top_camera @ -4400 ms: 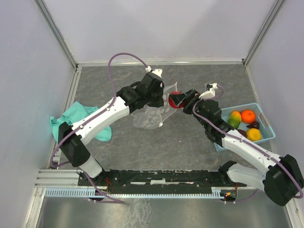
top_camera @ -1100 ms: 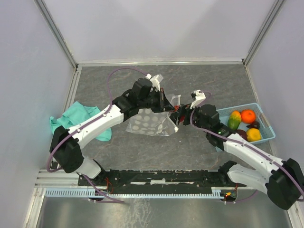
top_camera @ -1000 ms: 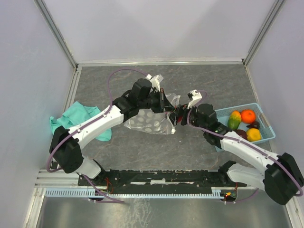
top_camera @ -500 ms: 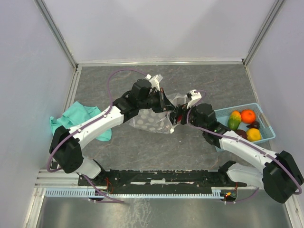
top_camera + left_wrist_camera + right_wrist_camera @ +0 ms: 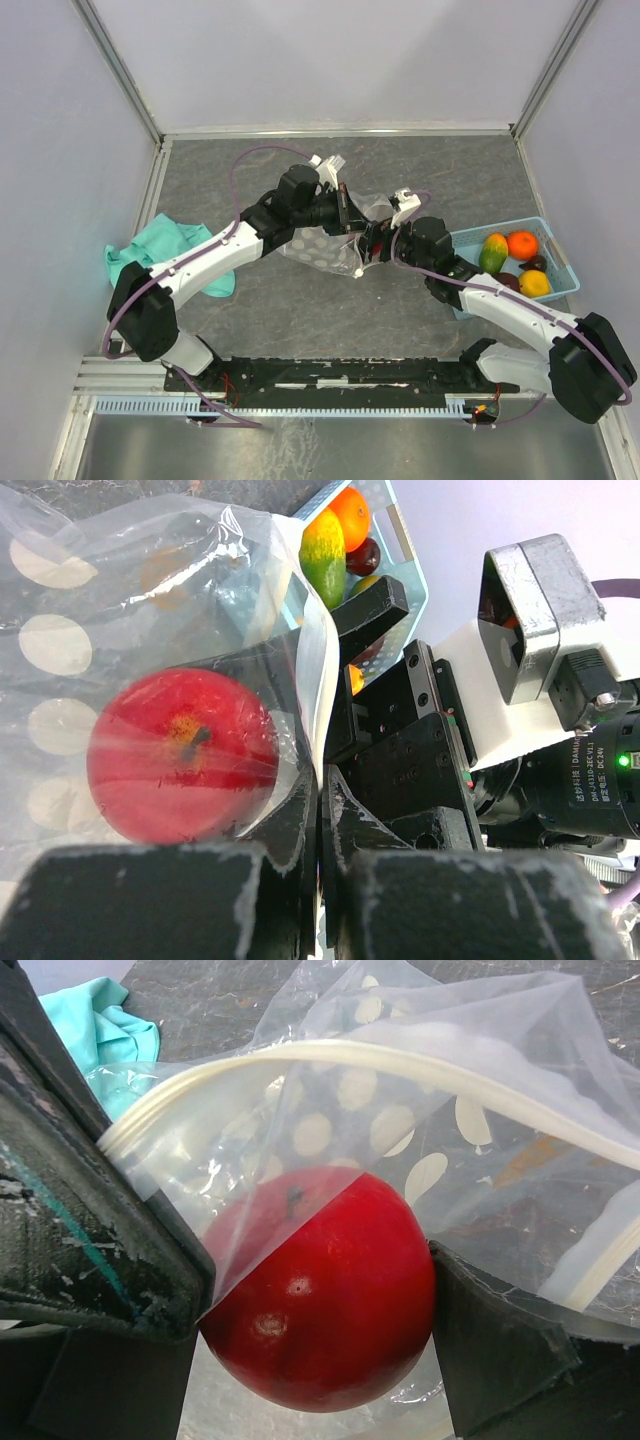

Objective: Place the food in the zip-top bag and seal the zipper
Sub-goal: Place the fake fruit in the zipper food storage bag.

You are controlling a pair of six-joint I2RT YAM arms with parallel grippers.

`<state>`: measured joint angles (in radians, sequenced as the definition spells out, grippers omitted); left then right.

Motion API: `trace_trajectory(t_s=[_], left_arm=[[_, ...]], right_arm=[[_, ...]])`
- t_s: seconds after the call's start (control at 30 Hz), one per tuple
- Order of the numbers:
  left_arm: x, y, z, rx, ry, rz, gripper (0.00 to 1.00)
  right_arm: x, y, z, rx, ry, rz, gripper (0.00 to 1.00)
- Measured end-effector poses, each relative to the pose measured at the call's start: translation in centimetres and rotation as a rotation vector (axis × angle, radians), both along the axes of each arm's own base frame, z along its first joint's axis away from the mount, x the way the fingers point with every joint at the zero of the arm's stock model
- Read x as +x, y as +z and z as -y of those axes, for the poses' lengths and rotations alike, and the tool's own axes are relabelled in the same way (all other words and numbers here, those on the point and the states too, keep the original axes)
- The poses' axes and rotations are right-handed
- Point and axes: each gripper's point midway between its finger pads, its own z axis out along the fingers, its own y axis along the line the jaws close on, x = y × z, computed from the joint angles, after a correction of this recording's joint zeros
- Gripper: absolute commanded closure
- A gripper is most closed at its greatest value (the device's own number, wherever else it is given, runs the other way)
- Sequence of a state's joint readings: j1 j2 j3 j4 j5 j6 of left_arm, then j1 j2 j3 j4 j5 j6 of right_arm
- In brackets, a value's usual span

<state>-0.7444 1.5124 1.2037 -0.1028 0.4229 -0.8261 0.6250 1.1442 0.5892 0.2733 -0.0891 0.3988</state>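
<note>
One clear zip-top bag (image 5: pixel 318 248) printed with white dots hangs at the centre of the top view, between the two arms. The left gripper (image 5: pixel 347 212) is clamped tight on its whitish zipper strip (image 5: pixel 400 1065), holding the mouth up and apart. One red apple (image 5: pixel 330 1280) sits in that mouth, partly behind the film. The right gripper (image 5: pixel 371 243) grips the apple, its jaws spread wide with one on each side. At the right of the top view, one blue basket (image 5: pixel 500 229) holds five pieces I can count: a green-yellow fruit (image 5: pixel 493 252), an orange (image 5: pixel 522 244), two dark purple pieces (image 5: pixel 538 264) and a yellow one (image 5: pixel 535 284). One teal cloth (image 5: pixel 150 255) lies at the left. Small print on the lens barrel (image 5: pixel 590 780) in the left wrist view is too small to read.
</note>
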Motion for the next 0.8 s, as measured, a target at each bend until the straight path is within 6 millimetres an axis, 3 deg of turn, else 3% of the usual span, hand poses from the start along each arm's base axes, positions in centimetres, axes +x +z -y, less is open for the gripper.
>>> trace_trajectory(t_s=[0.33,0.8], left_arm=[[0.1,-0.2,-0.4,-0.014,0.001,-0.037,0.97],[1.3,-0.9,-2.0,0.001,0.04,-0.074,0.97]], right_arm=[[-0.1,0.2,0.8,-0.037,-0.014,0.004,0.01],[-1.0,6.1,2.0,-0.05,-0.025,0.037,0.01]])
